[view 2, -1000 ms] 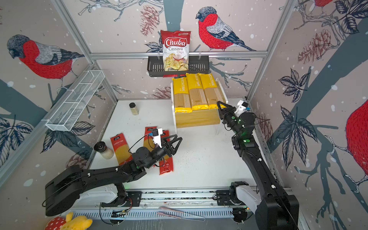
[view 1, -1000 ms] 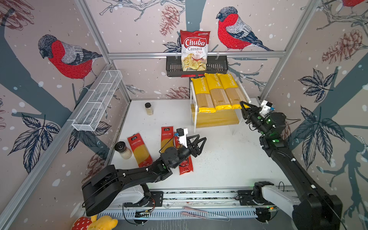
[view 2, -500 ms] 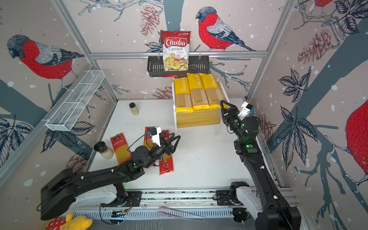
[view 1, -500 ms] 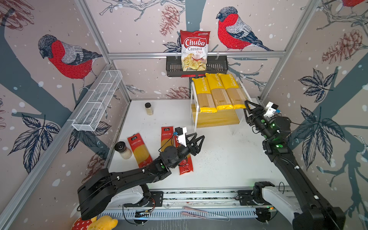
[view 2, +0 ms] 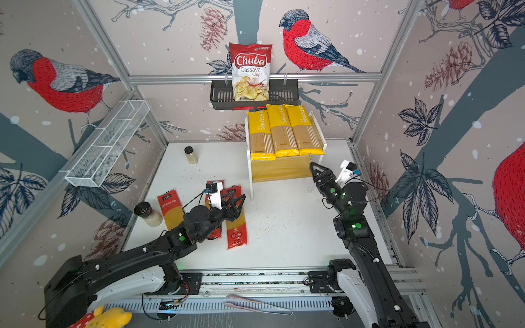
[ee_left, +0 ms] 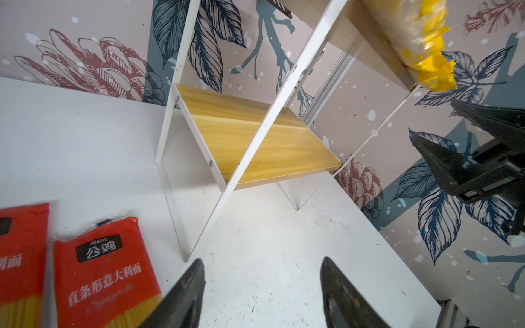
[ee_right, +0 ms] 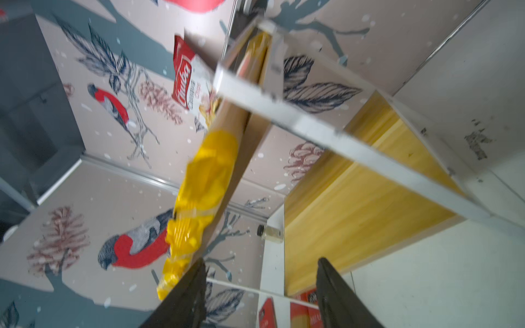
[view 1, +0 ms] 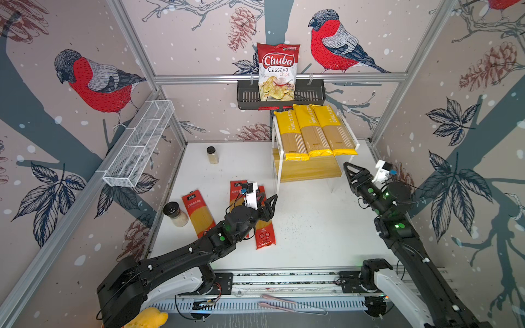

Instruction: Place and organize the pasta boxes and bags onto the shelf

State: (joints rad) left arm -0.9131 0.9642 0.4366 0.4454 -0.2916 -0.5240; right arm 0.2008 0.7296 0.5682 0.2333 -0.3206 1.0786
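Up on the top board of the two-tier wooden shelf with white frame [view 1: 308, 170], upper centre-right: three yellow flat spaghetti packs [view 1: 314, 133]. Left of centre on the white worktop [view 1: 312, 227]: three red clear-middled spaghetti packs [view 1: 199, 213]. Over the rightmost, left hand [view 1: 269, 198] spread, empty. Right of the shelf, right hand [view 1: 347, 167] parted, holding nothing.

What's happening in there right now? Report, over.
Left claw open, empty; right claw open, empty. Three yellow packs on shelf top; three red packs on table. Lower board bare.
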